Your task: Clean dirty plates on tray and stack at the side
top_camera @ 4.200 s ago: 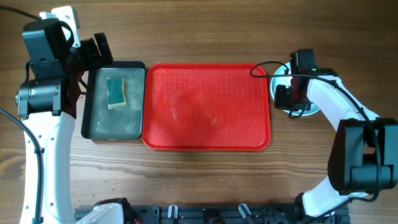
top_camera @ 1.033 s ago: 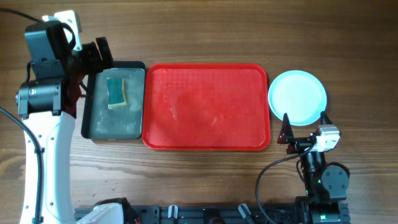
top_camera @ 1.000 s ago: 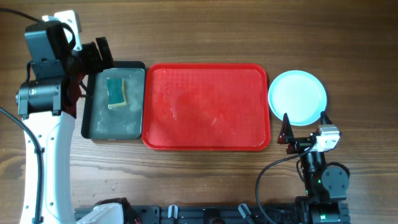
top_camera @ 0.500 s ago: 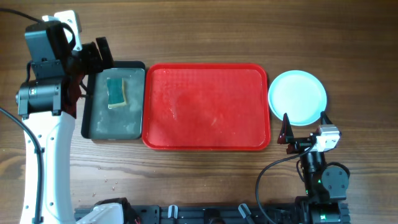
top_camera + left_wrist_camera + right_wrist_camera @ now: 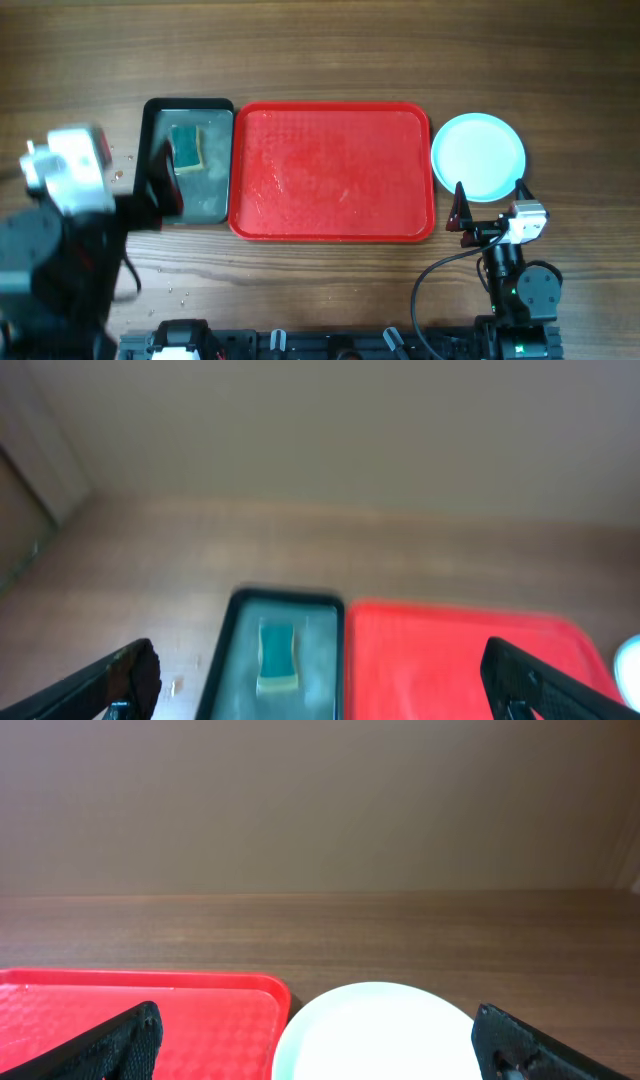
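Your plates (image 5: 478, 156) sit on the bench (image 5: 330, 50) just beside the right short edge of the red tray (image 5: 332, 170), touching its rim. From above you see one pale turquoise round face; whether more lie under it you cannot tell. The near edge of the plates is close to your right pincer (image 5: 315, 1025). It hangs just on their near side, released and touching nothing, and the plate shows between its two spread fingertips in the right wrist view. Beyond the plates and to their right, bare wood runs out to the edge of the view.

The red tray lies with its long side across the bench. Its raised rim is unbroken all round and its floor shows a wet sheen. Its left short edge touches or nearly touches the black tray (image 5: 188, 160); you cannot tell which. A green and yellow sponge (image 5: 187, 148) lies in the far half of that black tray, on its grey, wet-looking floor.

Your left pincer (image 5: 318, 660) is released too, fingertips wide apart and holding nothing, and its camera looks over the black tray from the near side. In the overhead view the left arm (image 5: 60, 240) is blurred, and one dark finger overlaps the black tray's near left corner. A few small specks (image 5: 175, 293) dot the wood near that arm. A broad band of wood runs along the far side of both trays.
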{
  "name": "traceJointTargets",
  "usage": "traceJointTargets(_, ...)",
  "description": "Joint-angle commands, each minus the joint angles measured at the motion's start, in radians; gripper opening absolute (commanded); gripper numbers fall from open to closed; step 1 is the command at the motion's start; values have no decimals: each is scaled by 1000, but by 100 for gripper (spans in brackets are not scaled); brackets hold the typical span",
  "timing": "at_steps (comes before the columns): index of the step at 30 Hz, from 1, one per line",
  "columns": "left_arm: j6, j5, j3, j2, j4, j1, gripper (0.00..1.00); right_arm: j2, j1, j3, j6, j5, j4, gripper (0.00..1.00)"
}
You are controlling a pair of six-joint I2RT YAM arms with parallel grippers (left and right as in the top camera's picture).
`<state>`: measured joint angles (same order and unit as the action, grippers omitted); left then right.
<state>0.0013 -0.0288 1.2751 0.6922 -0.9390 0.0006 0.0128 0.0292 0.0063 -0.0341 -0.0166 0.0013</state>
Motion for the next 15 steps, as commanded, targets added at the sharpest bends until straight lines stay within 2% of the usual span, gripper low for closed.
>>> traceJointTargets(1, -10, 29, -120, -198, -98, -3, 100, -8, -1, -1, -19, 23, 6, 100)
traceJointTargets(2, -10, 28, -186, -301, -112, -3, 100, -8, -1, -1, -19, 23, 6, 100)
traceJointTargets(8, -10, 32, -449, -628, -105, -3, 100, -8, -1, -1, -19, 23, 6, 100)
traceJointTargets(12, -10, 31, -572, -688, -46, -3, 100, -8, -1, -1, -19, 23, 6, 100)
traceJointTargets(13, -10, 33, -592, -688, 5, -3, 100, -8, -1, -1, -19, 23, 6, 100)
traceJointTargets(15, -10, 48, -650, -688, 215, -3, 100, -8, -1, -1, -19, 23, 6, 100)
